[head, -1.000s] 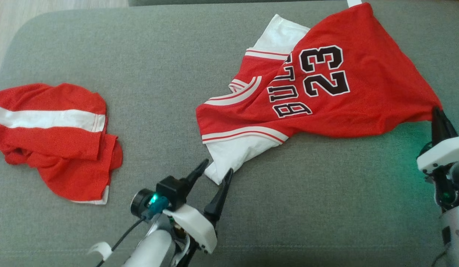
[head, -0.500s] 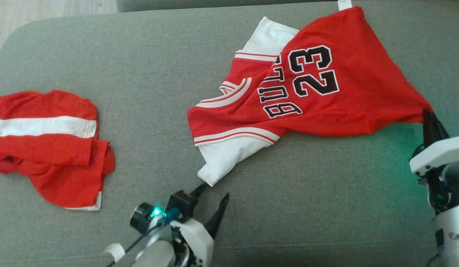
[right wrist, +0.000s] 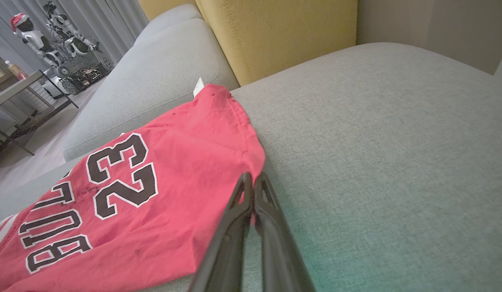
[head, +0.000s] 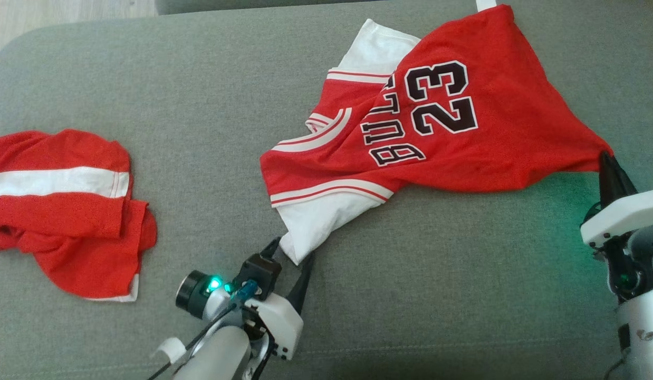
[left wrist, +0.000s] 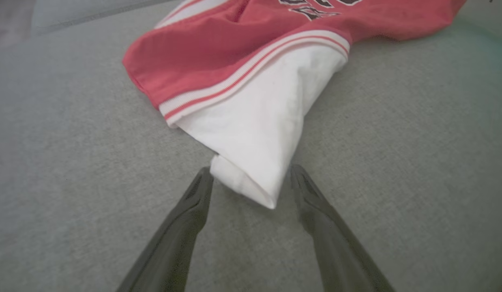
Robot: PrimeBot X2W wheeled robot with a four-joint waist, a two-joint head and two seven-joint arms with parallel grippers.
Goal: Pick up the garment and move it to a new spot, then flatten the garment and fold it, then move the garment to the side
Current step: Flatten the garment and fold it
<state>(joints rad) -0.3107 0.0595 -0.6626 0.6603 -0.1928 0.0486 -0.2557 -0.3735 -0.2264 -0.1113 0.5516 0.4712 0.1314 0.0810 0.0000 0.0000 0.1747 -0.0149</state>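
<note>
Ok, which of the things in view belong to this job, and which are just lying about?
Job: red mesh jersey with white sleeves and black 23; left gripper, open around a white sleeve tip; right gripper, shut on the jersey's red corner.
Lying about: crumpled red garment with white stripe; yellow fabric cushion.

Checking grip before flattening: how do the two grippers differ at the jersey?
The left gripper is open, fingers either side of the white sleeve; the right gripper is shut, pinching the red corner. The left is at the jersey's left end, the right at its right. Both sit low by the sofa.
</note>
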